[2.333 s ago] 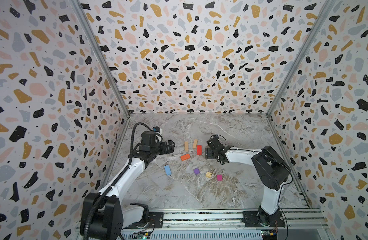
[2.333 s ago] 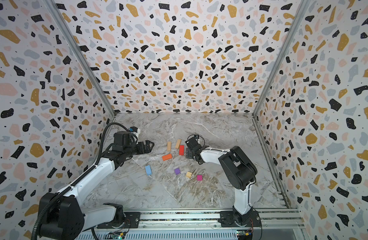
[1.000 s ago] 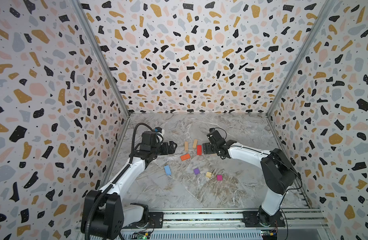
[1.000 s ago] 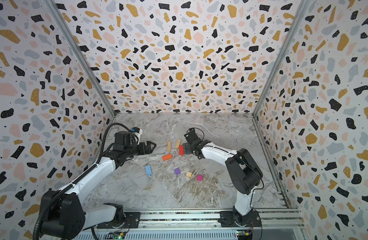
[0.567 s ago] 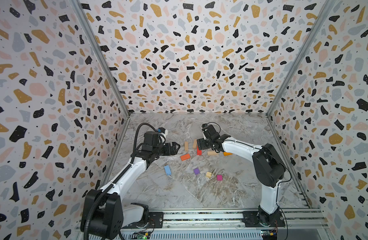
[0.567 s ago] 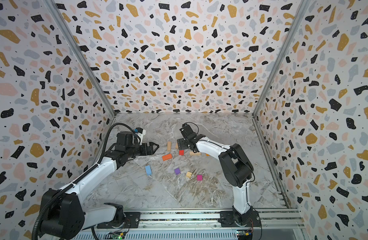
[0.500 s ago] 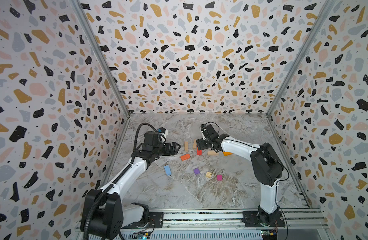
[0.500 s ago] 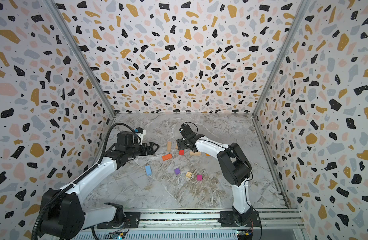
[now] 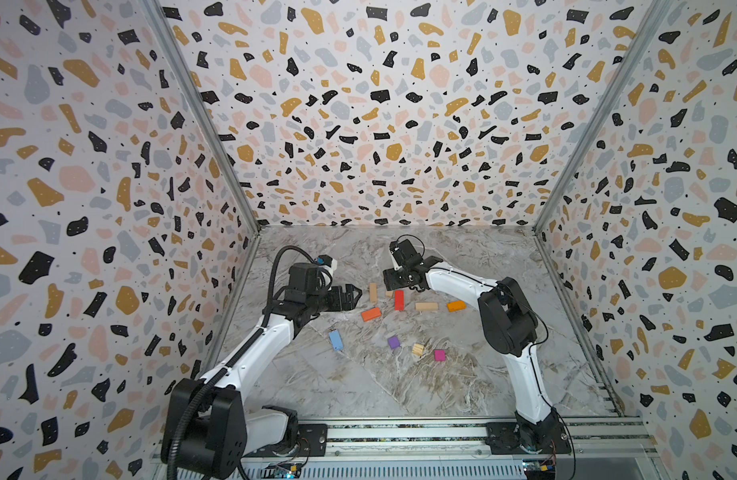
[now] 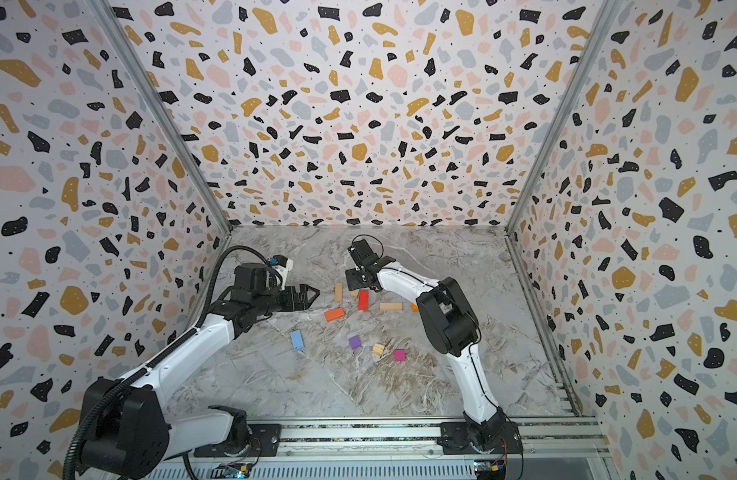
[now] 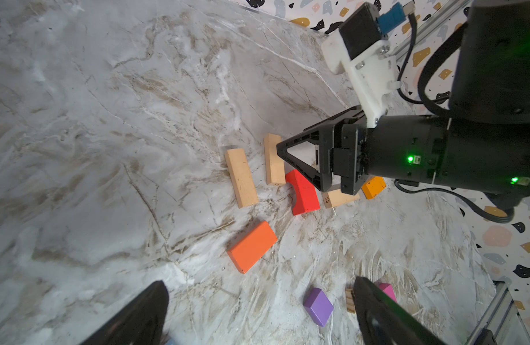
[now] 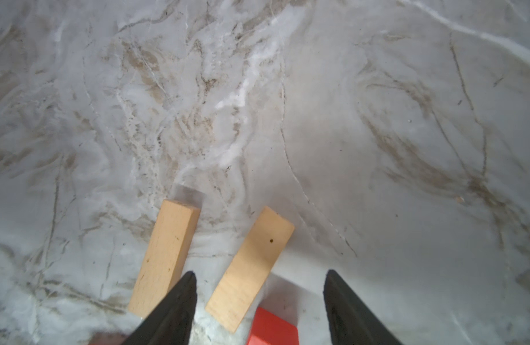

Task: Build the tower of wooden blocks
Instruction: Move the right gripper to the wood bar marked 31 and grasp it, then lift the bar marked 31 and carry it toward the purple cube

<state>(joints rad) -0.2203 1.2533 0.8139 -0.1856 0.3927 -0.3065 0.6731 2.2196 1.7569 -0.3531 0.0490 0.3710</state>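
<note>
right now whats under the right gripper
A tan oblong block lies between its fingers, red block beside it; in both top views the right gripper mostly hides the tan one.

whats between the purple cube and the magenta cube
The tan cube lies between the purple cube and the magenta cube, with a gap on each side. It shows in both top views.

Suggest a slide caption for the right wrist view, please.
Open right gripper straddles a tan block and a red block; a second tan block lies alongside.
</note>
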